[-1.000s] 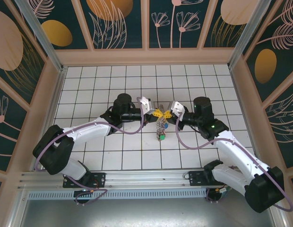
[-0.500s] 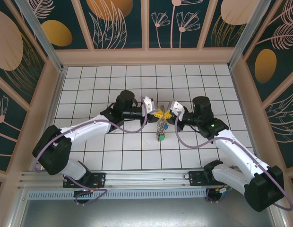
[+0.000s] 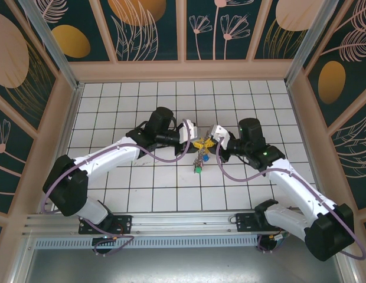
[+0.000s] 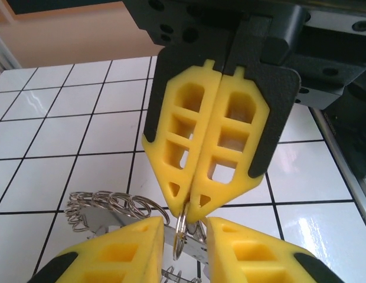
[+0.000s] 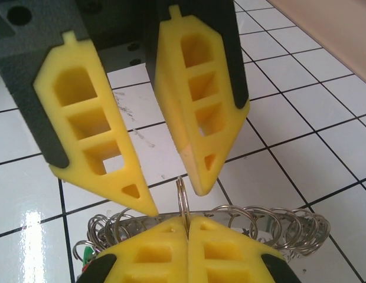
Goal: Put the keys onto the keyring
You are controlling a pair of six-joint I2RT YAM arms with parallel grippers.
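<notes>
Handover stage: the left gripper [image 4: 182, 227], its fingers newly parted, flanks the keyring [image 5: 182, 191], now clamped only between the right gripper [image 5: 188, 223] fingers.

White tiled tabletop [image 3: 112, 194] w/ floral-print walls [image 3: 141, 29] around.

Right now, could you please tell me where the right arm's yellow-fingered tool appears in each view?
Top external: the right arm's yellow-fingered tool sits mid-picture, tip to tip with the left arm's tool.
Left wrist: the tool is upper middle, pointing down, fingers shut.
Right wrist: the tool is at the bottom edge, pointing up, fingers shut.
Shared landmark: the thin silvery metal ring pinched edge-on at its tips, seen in both wrist views.
</notes>
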